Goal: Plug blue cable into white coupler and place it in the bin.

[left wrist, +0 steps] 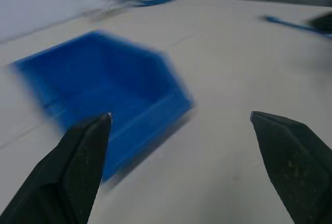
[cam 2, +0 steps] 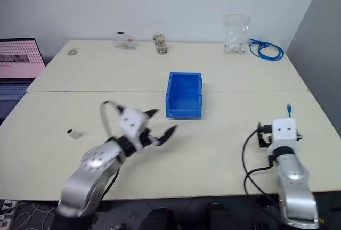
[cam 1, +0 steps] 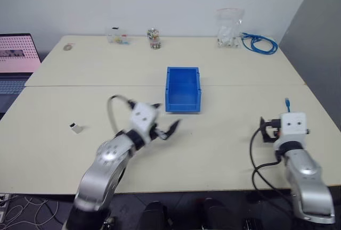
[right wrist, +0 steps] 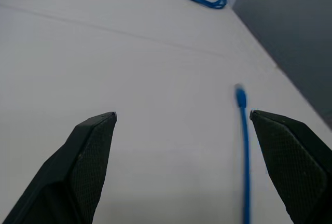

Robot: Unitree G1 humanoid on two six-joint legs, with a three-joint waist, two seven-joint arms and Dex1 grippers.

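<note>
Two task parts lie well apart on the pale table (cam 1: pixel 224 150), so each arm has one within reach. The short, thin bright blue cable (right wrist: pixel 242 130) lies on the right side of the table, just beyond the right claw (right wrist: pixel 182 169), with its plug end pointing to the far edge; in the right wrist view it runs between the two black fingers, nearer one of them, a line-up that suits a straight approach. The right claw is spread wide and holds nothing.

The tiny white boxy plastic coupler (cam 1: pixel 76 128) rests on the left side of the table, well apart from the cable and from the left claw (cam 1: pixel 165 123). The left claw is also spread and empty; it hangs above the table just near of the small rectangular bright blue plastic bin (cam 1: pixel 183 88) and points toward it.

The bin stands at the table's middle, open top up, lower lip facing near, which would favour a drop from the near side. It appears empty. Neither part is yet picked up, so the plugging step is judged not begun.

A coiled blue cable bundle (cam 1: pixel 260 43) and a clear plastic bag (cam 1: pixel 229 27) lie at the far right edge.
</note>
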